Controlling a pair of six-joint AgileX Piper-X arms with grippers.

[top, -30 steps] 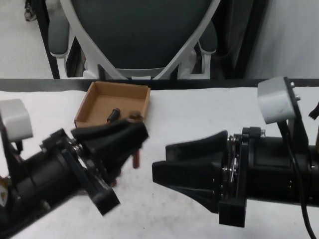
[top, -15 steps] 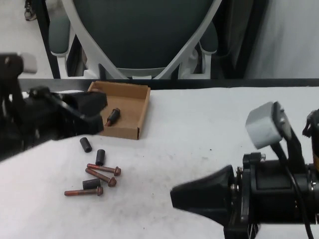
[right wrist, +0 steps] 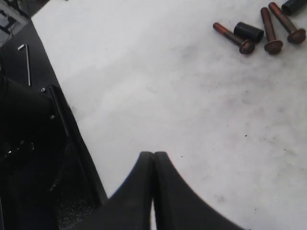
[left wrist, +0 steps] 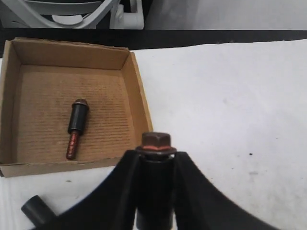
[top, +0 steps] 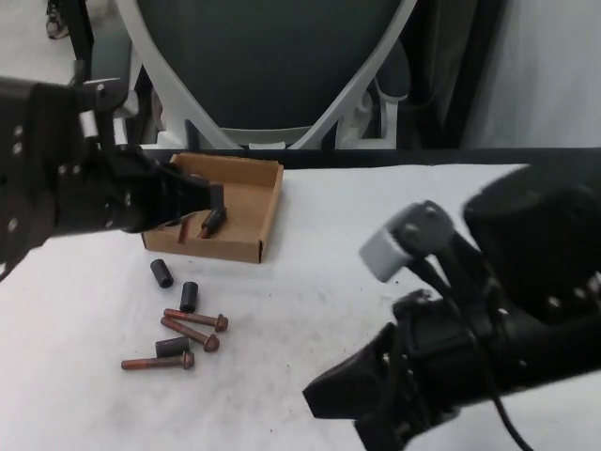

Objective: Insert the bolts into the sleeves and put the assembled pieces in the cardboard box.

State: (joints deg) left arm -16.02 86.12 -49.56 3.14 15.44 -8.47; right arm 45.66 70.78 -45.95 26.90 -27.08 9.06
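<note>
My left gripper (left wrist: 154,160) is shut on an assembled piece (left wrist: 154,143), a copper hex-head bolt inside a black sleeve. It hangs over the left part of the cardboard box (left wrist: 140,98). One assembled piece (left wrist: 76,122) lies on the box floor. In the high view the left gripper (top: 207,200) is at the box (top: 269,202) by the bench's back left. My right gripper (right wrist: 154,165) is shut with nothing in it, low over bare white cloth; in the high view the right gripper (top: 317,402) is at the front.
Loose parts lie in front of the box: three copper bolts (top: 195,320) (top: 189,334) (top: 156,362) and three black sleeves (top: 161,272) (top: 189,296) (top: 172,347). The right wrist view shows these bolts (right wrist: 233,38) and a sleeve (right wrist: 248,31). A chair stands behind the bench.
The left arm has swung from the bench's middle back and left to the box with the assembled piece. The right arm has drawn away toward the front and tilted down.
</note>
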